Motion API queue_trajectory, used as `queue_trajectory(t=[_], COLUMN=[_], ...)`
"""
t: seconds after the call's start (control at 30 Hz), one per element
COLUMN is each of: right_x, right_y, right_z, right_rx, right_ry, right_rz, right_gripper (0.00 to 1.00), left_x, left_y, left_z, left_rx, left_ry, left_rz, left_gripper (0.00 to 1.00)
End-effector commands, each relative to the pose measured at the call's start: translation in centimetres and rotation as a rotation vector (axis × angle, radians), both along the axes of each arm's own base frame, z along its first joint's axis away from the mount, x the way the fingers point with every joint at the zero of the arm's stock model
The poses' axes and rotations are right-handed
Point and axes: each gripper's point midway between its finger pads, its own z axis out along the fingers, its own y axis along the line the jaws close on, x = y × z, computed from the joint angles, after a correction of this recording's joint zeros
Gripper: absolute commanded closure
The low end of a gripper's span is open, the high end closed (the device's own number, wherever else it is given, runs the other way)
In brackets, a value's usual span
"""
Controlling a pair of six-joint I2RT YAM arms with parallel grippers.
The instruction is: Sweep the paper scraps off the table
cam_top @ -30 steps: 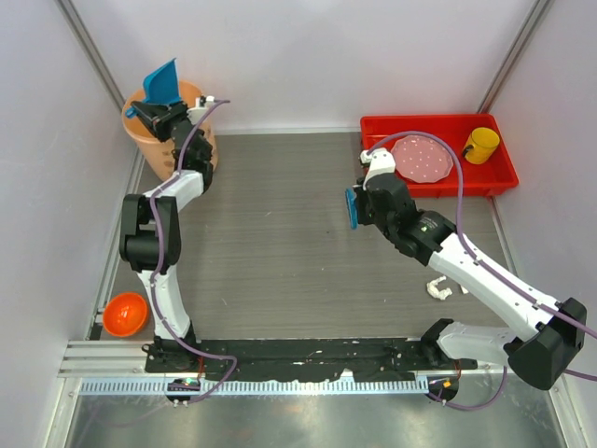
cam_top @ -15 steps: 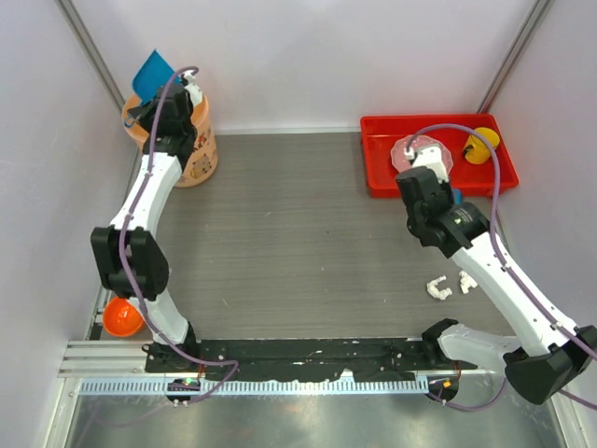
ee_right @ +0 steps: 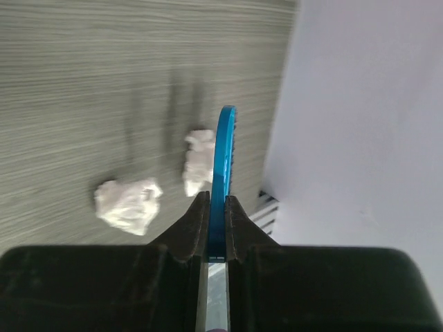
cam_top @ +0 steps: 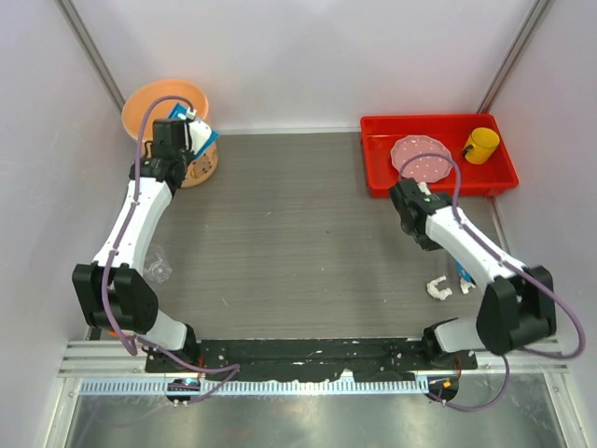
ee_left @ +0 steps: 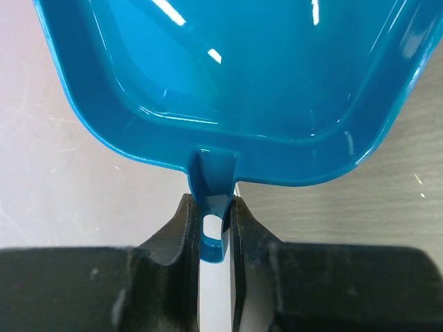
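Observation:
Two paper scraps [ee_right: 128, 203] [ee_right: 199, 160] lie on the table [cam_top: 298, 233] near its right edge; the top view shows them too [cam_top: 437, 289]. My right gripper [ee_right: 217, 200] is shut on a blue brush [ee_right: 223, 152], seen edge-on, its tip just right of the nearer scrap. In the top view only a bit of the brush [cam_top: 464, 273] shows under my right arm. My left gripper [ee_left: 213, 225] is shut on the handle of the blue dustpan [ee_left: 228, 83], held at the back left [cam_top: 199, 140] beside the orange bin.
An orange bin [cam_top: 163, 101] stands at the back left corner. A red tray [cam_top: 373, 126] at the back right holds a pink plate [cam_top: 422, 159] and a yellow cup [cam_top: 482, 143]. A clear crumpled wad [cam_top: 157, 268] lies by the left edge. The right wall is close to the brush.
My left arm brought the dustpan from above the bin down beside it. My right arm swung the brush from the table's middle past the red tray to the scraps at the front right.

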Motion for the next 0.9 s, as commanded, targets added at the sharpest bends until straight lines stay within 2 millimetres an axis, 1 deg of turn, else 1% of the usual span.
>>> queue_trajectory(t=[0.0, 0.03, 0.07, 0.1, 0.13, 0.17, 0.2, 0.23, 0.27, 0.3, 0.33, 0.37, 0.4, 0.43, 0.47, 0.5, 0.57, 0.6, 0.63, 0.67, 0.7, 0.73, 0.77, 0.8, 0.83, 0.87], right_x=[2.4, 2.8, 4.5, 4.7, 5.1, 5.9, 5.7, 6.0, 5.7, 5.5, 6.0, 6.3, 6.6, 7.6, 7.7, 7.9, 7.2, 6.7, 6.3, 5.6, 4.5, 4.4, 3.6, 2.9, 2.5, 2.1], right_y=[5.7, 7.5, 9.2, 11.8, 13.1, 14.6, 16.7, 19.4, 21.2, 23.1, 24.4, 24.8, 24.3, 22.2, 20.5, 18.2, 13.0, 9.3, 7.3, 5.6, 1.8, 0.6, -0.9, -2.3, -3.6, -4.3], right_z=[-1.6, -1.9, -0.4, -0.8, -1.2, -0.6, -0.8, -0.4, 0.0, 0.6, 1.7, 3.7, 5.0, 6.3, 8.2, 9.2, 10.0, 10.8, 11.0, 9.6, 10.4, 10.5, 9.6, 10.1, 11.1, 10.7], right_rx=[0.185, 0.196, 0.261, 0.404, 0.457, 0.511, 0.608, 0.667, 0.719, 0.760, 0.789, 0.802, 0.795, 0.702, 0.657, 0.583, 0.450, 0.442, 0.453, 0.467, 0.456, 0.455, 0.427, 0.386, 0.357, 0.316], right_ry=[0.082, 0.112, 0.051, 0.056, 0.075, 0.053, 0.068, 0.047, 0.044, 0.027, -0.029, -0.091, -0.140, -0.231, -0.307, -0.366, -0.438, -0.486, -0.514, -0.517, -0.603, -0.660, -0.667, -0.702, -0.760, -0.751], right_rz=[0.104, 0.149, 0.146, 0.124, 0.123, 0.126, 0.128, 0.201, 0.256, 0.314, 0.348, 0.363, 0.353, 0.309, 0.288, 0.240, 0.102, 0.000, -0.057, -0.125, -0.233, -0.271, -0.314, -0.340, -0.355, -0.356], right_gripper=[0.99, 0.99, 0.99, 0.99, 0.99, 0.99, 0.99, 0.99, 0.99, 0.99, 0.99, 0.99, 0.99, 0.99, 0.99, 0.99, 0.99, 0.99, 0.99, 0.99, 0.99, 0.99, 0.99, 0.99, 0.99, 0.99], left_x=[-1.4, -1.5, -1.5, -1.6, -1.7, -1.8, -2.0, -2.2, -2.3, -2.5, -2.5, -2.6, -2.6, -2.6, -2.7, -2.7, -3.1, -3.3, -3.5, -3.6, -3.8, -3.9, -4.0, -4.1, -4.0, -4.1], left_y=[-0.6, -0.5, -0.5, -0.5, -0.4, -0.5, -0.5, -0.5, -0.5, -0.5, -0.5, -0.5, -0.6, -0.7, -0.8, -0.8, -0.9, -0.9, -0.9, -0.9, -1.0, -1.0, -1.5, -1.7, -2.0, -2.3], left_z=[1.6, 1.6, 1.7, 1.9, 2.2, 2.3, 2.5, 2.9, 3.0, 3.1, 3.4, 3.4, 3.5, 3.6, 3.6, 3.6, 3.8, 3.8, 3.6, 3.5, 3.6, 3.4, 3.2, 3.2, 3.2, 3.1], left_rx=[-0.057, -0.052, -0.051, -0.051, -0.053, -0.056, -0.060, -0.063, -0.068, -0.069, -0.071, -0.072, -0.074, -0.079, -0.085, -0.088, -0.097, -0.100, -0.101, -0.103, -0.107, -0.112, -0.126, -0.137, -0.147, -0.158], left_ry=[-0.059, -0.058, -0.060, -0.064, -0.072, -0.072, -0.075, -0.088, -0.089, -0.091, -0.097, -0.093, -0.093, -0.095, -0.092, -0.093, -0.101, -0.104, -0.101, -0.102, -0.109, -0.106, -0.098, -0.095, -0.091, -0.080], left_rz=[-0.029, -0.027, -0.026, -0.024, -0.020, -0.020, -0.019, -0.020, -0.020, -0.020, -0.023, -0.022, -0.022, -0.026, -0.027, -0.028, -0.031, -0.032, -0.031, -0.031, -0.033, -0.035, -0.056, -0.063, -0.076, -0.092], left_gripper=[1.00, 1.00, 1.00, 1.00, 1.00, 1.00, 1.00, 1.00, 1.00, 1.00, 1.00, 1.00, 1.00, 1.00, 1.00, 1.00, 1.00, 1.00, 1.00, 1.00, 1.00, 1.00, 1.00, 1.00, 1.00, 1.00])
